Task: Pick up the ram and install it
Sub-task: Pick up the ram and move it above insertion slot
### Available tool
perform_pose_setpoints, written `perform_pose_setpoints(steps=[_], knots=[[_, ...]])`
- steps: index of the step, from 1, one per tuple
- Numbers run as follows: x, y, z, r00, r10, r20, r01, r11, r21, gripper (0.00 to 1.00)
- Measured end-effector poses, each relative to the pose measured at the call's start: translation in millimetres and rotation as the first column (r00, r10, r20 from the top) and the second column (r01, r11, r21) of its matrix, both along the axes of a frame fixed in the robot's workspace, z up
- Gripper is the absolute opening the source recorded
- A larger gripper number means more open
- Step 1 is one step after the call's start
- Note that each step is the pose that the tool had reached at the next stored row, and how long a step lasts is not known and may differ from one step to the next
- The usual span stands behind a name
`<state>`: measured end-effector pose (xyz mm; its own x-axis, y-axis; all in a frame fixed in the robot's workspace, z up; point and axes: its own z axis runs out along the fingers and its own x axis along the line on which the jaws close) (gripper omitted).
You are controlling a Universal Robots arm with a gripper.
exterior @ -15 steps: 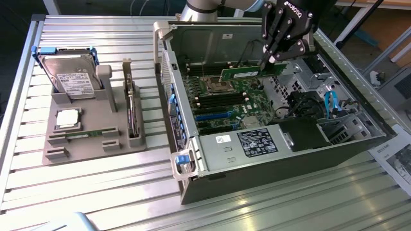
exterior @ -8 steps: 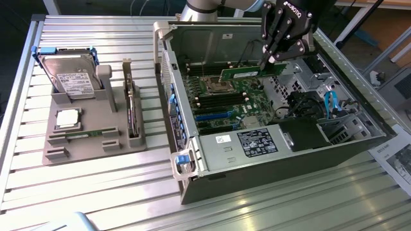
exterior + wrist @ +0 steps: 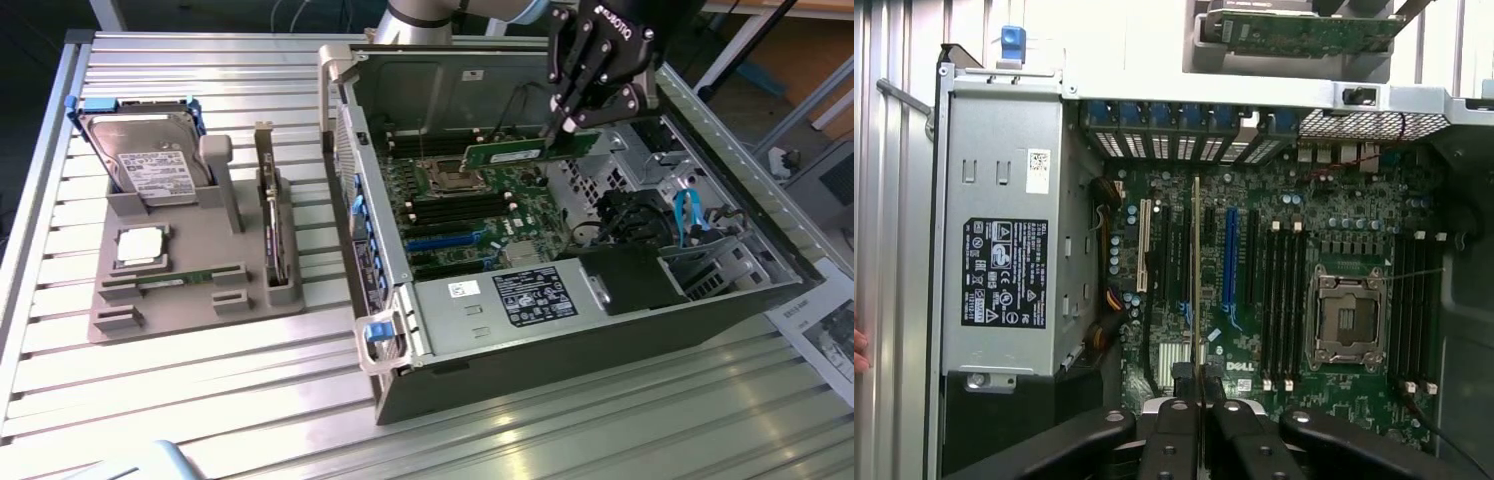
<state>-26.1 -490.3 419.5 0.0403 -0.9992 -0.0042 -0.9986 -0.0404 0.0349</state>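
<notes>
Black fingers (image 3: 1182, 378) of the gripper (image 3: 1199, 385) are clamped on the ram (image 3: 1197, 280), which the wrist view sees edge-on above the motherboard (image 3: 1334, 200). The exterior view has the green stick held over the open computer case (image 3: 400, 330), near the processor socket (image 3: 451, 180). Well apart, on the exterior view's left, a gray holder (image 3: 187, 290) carries a hard drive (image 3: 150, 165) and a processor chip (image 3: 143, 247).
</notes>
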Motion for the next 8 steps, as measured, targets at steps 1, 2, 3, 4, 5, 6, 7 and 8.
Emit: perform_pose_setpoints(steps=[1, 2, 3, 4, 5, 6, 7, 8], knots=[[1.1, 0.0, -0.1, 1.0000, 0.000, 0.0000, 0.000, 1.0000, 0.0000, 0.12], [2.7, 0.0, -0.4, 1.0000, 0.000, 0.0000, 0.000, 1.0000, 0.0000, 0.12], [3.5, 0.0, -0.7, 1.0000, 0.001, 0.0000, -0.001, 1.0000, 0.0000, 0.12], [3.9, 0.0, -0.9, 1.0000, 0.001, -0.0001, -0.001, 1.0000, 0.0000, 0.12], [4.1, 0.0, -1.1, 1.0000, 0.001, -0.0001, -0.001, 1.0000, -0.0002, 0.12], [4.2, -0.1, -1.7, 1.0000, 0.001, -0.0001, -0.001, 1.0000, -0.0002, 0.12], [4.4, -0.1, -2.4, 1.0000, 0.001, -0.0001, -0.001, 1.0000, 0.0000, 0.12], [4.5, -0.2, -3.1, 1.0000, 0.002, -0.0001, -0.002, 1.0000, -0.0001, 0.12]])
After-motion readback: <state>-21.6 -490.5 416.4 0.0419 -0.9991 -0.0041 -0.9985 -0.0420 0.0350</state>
